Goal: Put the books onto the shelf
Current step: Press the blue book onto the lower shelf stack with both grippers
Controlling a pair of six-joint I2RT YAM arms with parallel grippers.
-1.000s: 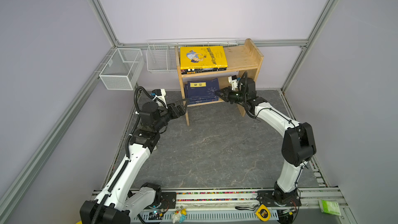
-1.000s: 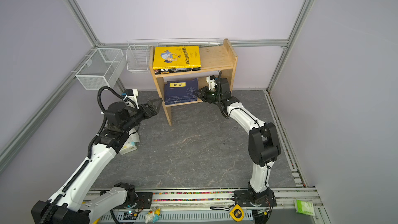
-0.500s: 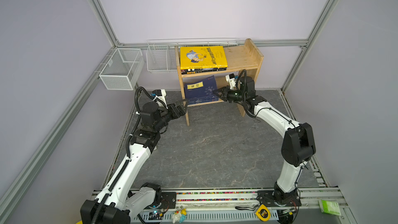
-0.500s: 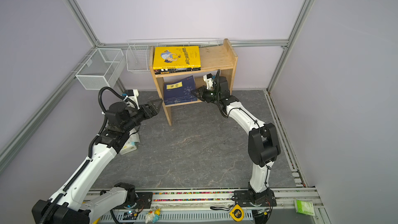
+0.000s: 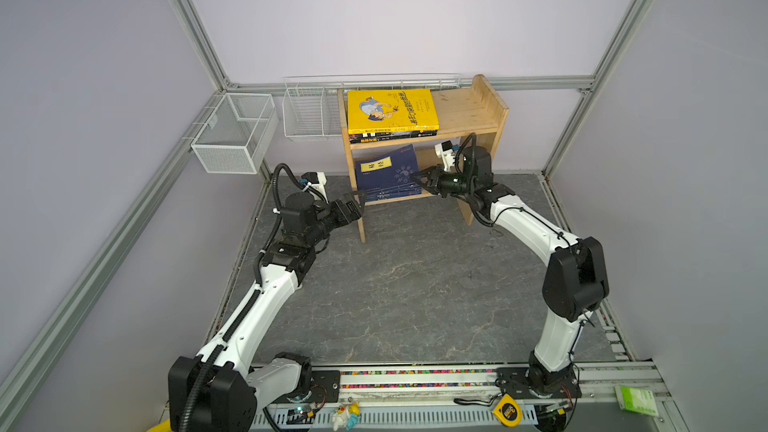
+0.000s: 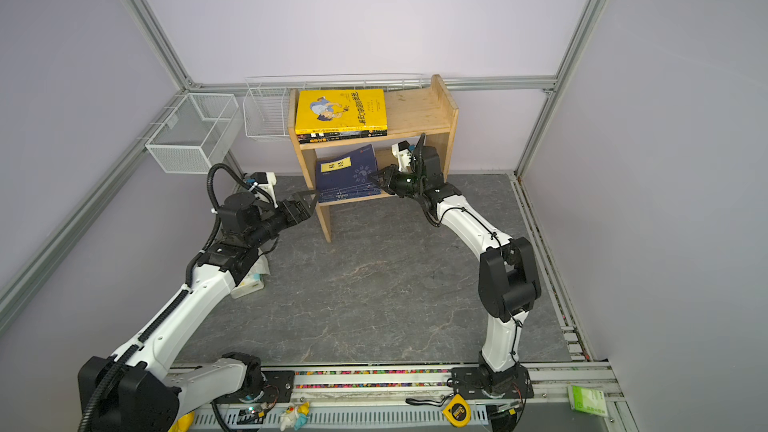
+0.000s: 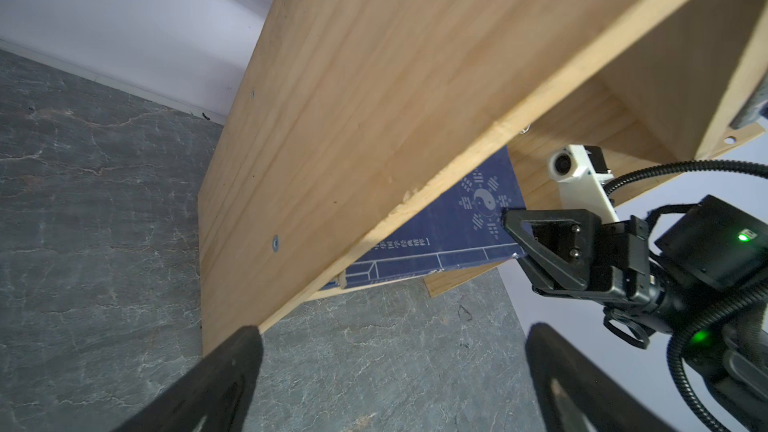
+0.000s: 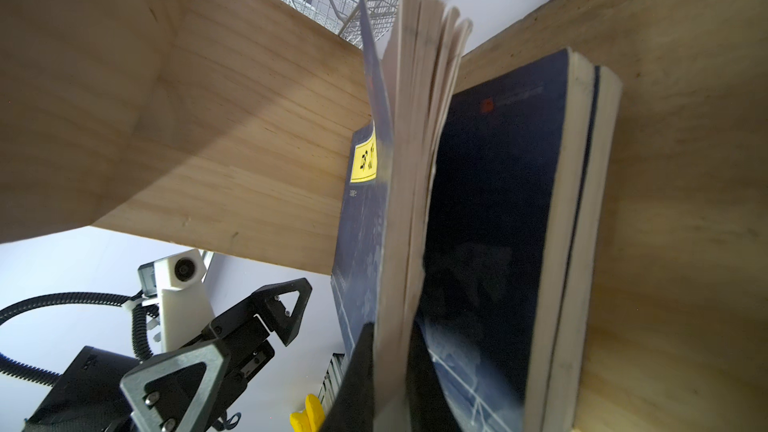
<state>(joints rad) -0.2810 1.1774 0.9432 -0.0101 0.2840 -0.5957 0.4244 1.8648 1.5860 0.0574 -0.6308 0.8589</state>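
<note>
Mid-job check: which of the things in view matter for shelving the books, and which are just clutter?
Job: shelf; yellow book on its top tier; navy book pinched by right gripper at lower tier; navy stack beneath it.
Lying about: wire baskets; tape measure; green packet; small toy.
</note>
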